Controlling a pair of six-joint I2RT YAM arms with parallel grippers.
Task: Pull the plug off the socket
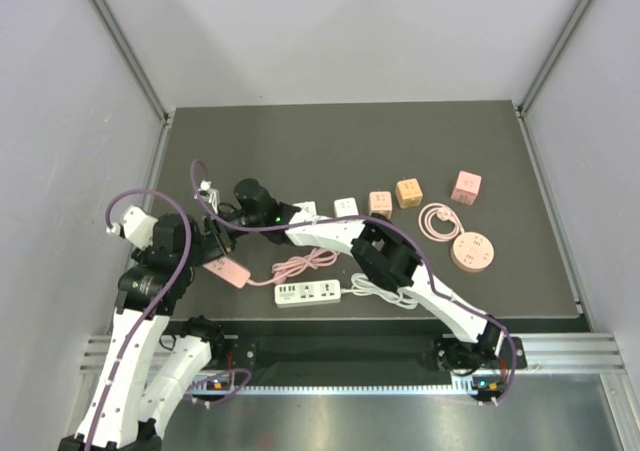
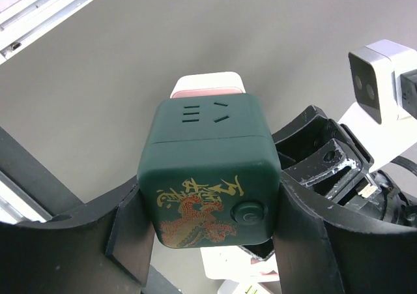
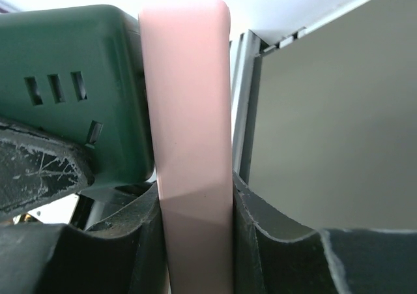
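the dark green cube plug sits flush against one face of the pink socket. the right end effector [image 3: 195, 235] is clamped on the socket's flat sides. the left end effector [image 2: 208, 232] is clamped on the plug. a white power strip [image 1: 308, 292] lies on the desk [image 1: 500, 151], right of both.

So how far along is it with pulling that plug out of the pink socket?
Gripping looks done: the left gripper clamps the green cube, and the right gripper clamps the pink socket. In hand: the pull, but the cube sits flush against the socket, no gap showing. Left: drawing them apart.
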